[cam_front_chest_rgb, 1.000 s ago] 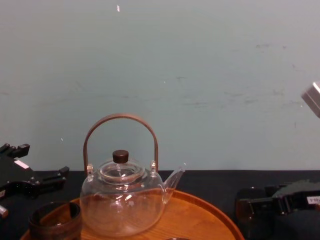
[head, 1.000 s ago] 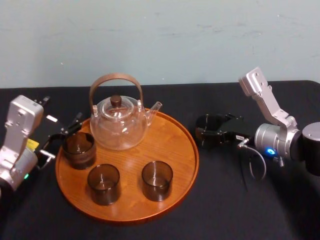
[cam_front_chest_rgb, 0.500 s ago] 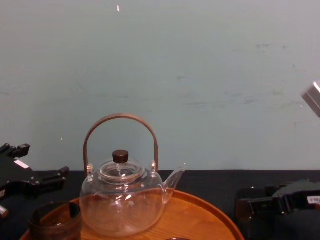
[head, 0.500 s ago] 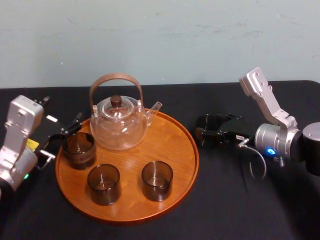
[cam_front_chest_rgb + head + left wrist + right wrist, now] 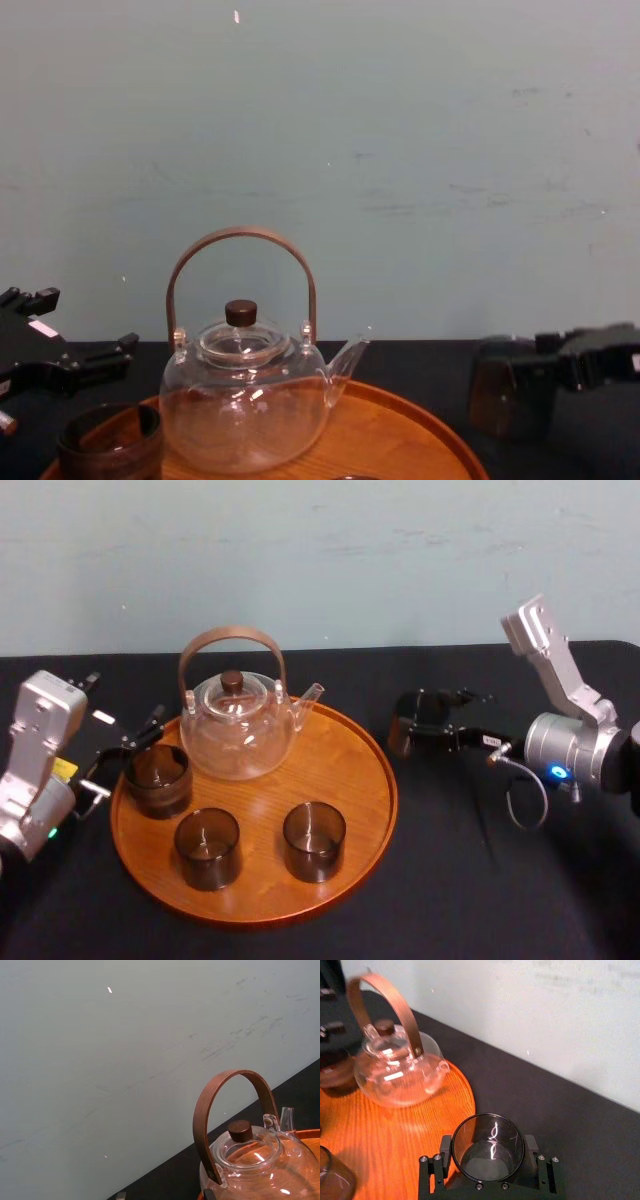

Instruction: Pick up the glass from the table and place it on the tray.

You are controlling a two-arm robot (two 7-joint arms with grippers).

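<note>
The glass point(image 5: 487, 1147), a smoky clear tumbler, sits upright between the fingers of my right gripper point(image 5: 488, 1156), which is shut on it. In the head view the glass point(image 5: 404, 731) hangs just off the tray's right rim, a little above the black table point(image 5: 450, 880), with the right gripper point(image 5: 425, 725) to the right of it. From the chest view, the glass point(image 5: 508, 400) appears at the lower right. The round wooden tray point(image 5: 385, 790) lies left of it. My left gripper point(image 5: 125, 755) stands open at the tray's left edge, beside a glass resting there.
On the tray stand a glass teapot point(image 5: 238, 725) with a brown hoop handle at the back and three dark glasses point(image 5: 157, 778) point(image 5: 207, 847) point(image 5: 314, 840). Bare tray wood shows to the right of the teapot. Black cloth stretches to the front and right.
My right gripper has lifted the glass off the table and the arm has drawn slightly up and right. The left arm and the tray's things are as before.
</note>
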